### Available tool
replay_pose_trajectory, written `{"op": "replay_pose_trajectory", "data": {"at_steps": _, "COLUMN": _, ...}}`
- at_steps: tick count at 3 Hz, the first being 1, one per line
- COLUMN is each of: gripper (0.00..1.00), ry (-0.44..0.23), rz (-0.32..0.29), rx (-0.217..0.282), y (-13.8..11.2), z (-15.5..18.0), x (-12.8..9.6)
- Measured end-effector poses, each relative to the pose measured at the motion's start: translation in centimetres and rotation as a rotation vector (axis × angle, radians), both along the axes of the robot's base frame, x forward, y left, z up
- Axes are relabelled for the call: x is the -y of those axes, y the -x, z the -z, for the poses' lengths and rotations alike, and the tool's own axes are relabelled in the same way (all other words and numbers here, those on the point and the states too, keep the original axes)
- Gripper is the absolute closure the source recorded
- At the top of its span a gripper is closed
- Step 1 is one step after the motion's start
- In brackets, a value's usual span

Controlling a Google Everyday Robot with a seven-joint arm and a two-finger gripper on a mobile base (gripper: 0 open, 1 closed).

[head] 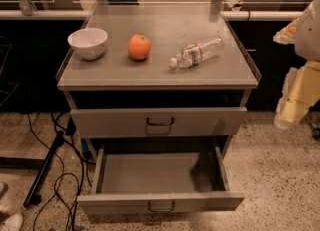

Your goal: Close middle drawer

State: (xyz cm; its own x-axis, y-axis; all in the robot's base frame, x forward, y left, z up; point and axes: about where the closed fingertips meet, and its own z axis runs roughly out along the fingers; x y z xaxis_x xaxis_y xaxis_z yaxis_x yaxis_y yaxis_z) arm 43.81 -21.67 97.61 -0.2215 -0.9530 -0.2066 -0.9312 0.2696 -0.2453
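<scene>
The middle drawer (pixel 160 201) is pulled far out of the grey cabinet, low in the camera view. Its flat grey front faces me, with a small dark loop handle (pixel 161 207) at centre. Its inside shows bare grey metal. The uppermost drawer front (pixel 159 121) sits above it, standing slightly out from the cabinet. The lowest drawer is hidden under the open one. My gripper (pixel 290 110), cream and yellow, hangs at the right edge of the view. It is off to the right of the cabinet, higher than the uppermost drawer, and touches nothing.
On the cabinet top (pixel 115 72) stand a white bowl (pixel 88 43), an orange (pixel 139 47) and a plastic water bottle (pixel 196 52) lying on its side. Black cables and a dark pole (pixel 45 170) lie on the speckled floor to the left. Dark counters run behind.
</scene>
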Motion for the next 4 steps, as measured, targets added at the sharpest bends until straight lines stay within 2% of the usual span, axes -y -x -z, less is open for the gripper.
{"op": "replay_pose_trajectory", "data": {"at_steps": 1, "gripper": 0.00, "ry": 0.000, "rz": 0.000, "rx": 0.000, "y": 0.00, "z": 0.00, "x": 0.00}}
{"op": "replay_pose_trajectory", "data": {"at_steps": 2, "gripper": 0.10, "ry": 0.000, "rz": 0.000, "rx": 0.000, "y": 0.00, "z": 0.00, "x": 0.00}}
{"op": "replay_pose_trajectory", "data": {"at_steps": 3, "gripper": 0.34, "ry": 0.000, "rz": 0.000, "rx": 0.000, "y": 0.00, "z": 0.00, "x": 0.00}}
{"op": "replay_pose_trajectory", "data": {"at_steps": 4, "gripper": 0.65, "ry": 0.000, "rz": 0.000, "rx": 0.000, "y": 0.00, "z": 0.00, "x": 0.00}}
